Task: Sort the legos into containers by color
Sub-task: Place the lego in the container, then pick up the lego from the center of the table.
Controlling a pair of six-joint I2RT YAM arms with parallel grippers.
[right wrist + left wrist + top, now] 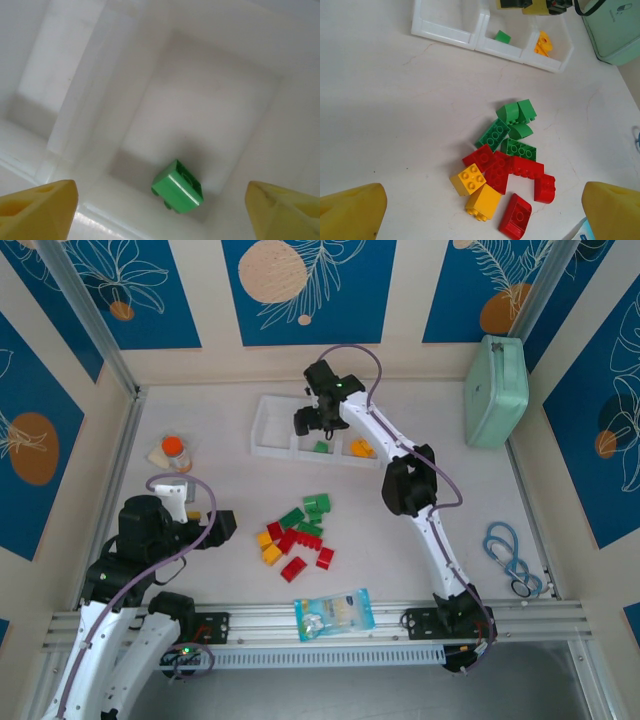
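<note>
A heap of red, green and yellow legos (298,532) lies mid-table, seen close up in the left wrist view (505,165). The white tray of three containers (272,425) sits behind it. One green lego (178,192) rests on its side in the middle compartment (321,447), and a couple of yellow-orange ones lie in the right compartment (543,44). My right gripper (160,215) hangs open directly over the middle compartment (318,420), holding nothing. My left gripper (222,525) is open just left of the heap, its yellow fingertips (350,212) spread wide above the table.
A mint-green case (497,390) stands at the back right. An orange-capped bottle (175,450) is at the left, a clear blue-printed bag (335,613) at the near edge, and blue-handled scissors (512,558) at the right edge.
</note>
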